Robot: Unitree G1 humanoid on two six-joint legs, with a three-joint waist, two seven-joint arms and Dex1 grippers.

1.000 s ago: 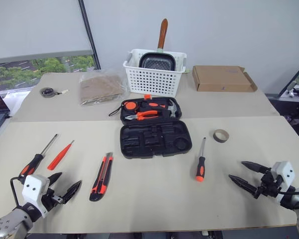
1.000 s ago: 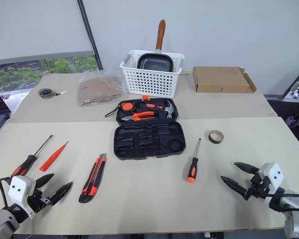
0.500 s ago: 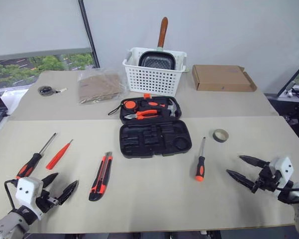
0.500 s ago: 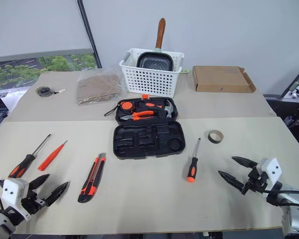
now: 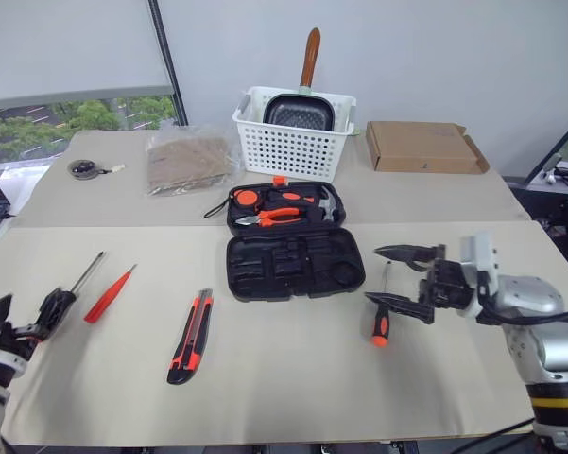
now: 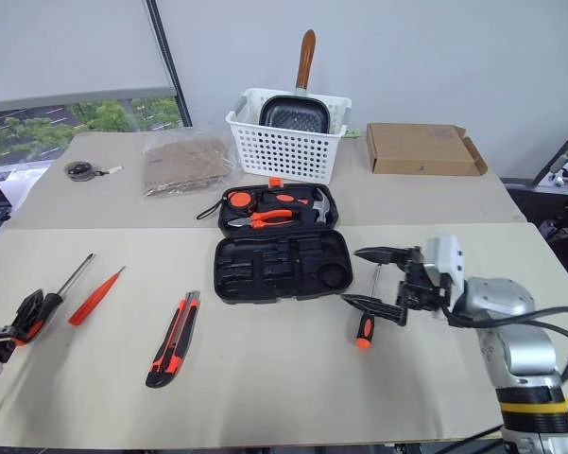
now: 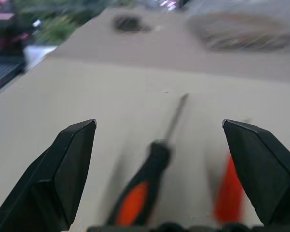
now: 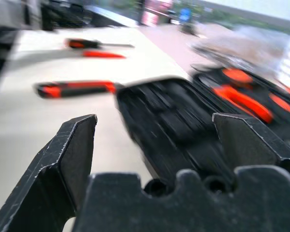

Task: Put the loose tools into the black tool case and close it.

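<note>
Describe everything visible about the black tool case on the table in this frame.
The black tool case is a flat clamshell with rounded corners, plastic by the look, lying fully open at the table's middle. The near half holds empty moulded slots. The far half holds orange-handled pliers, a hammer and a round orange-and-black item. A small orange latch sits on its far edge. The white basket stands just behind it. Nothing grips it.

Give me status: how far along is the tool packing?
Done: nothing. The black tool case lies open. In hand: nothing; right gripper open above a screwdriver, left gripper open at another screwdriver. Left: both, the slim red screwdriver, the utility knife, closing the case.
</note>
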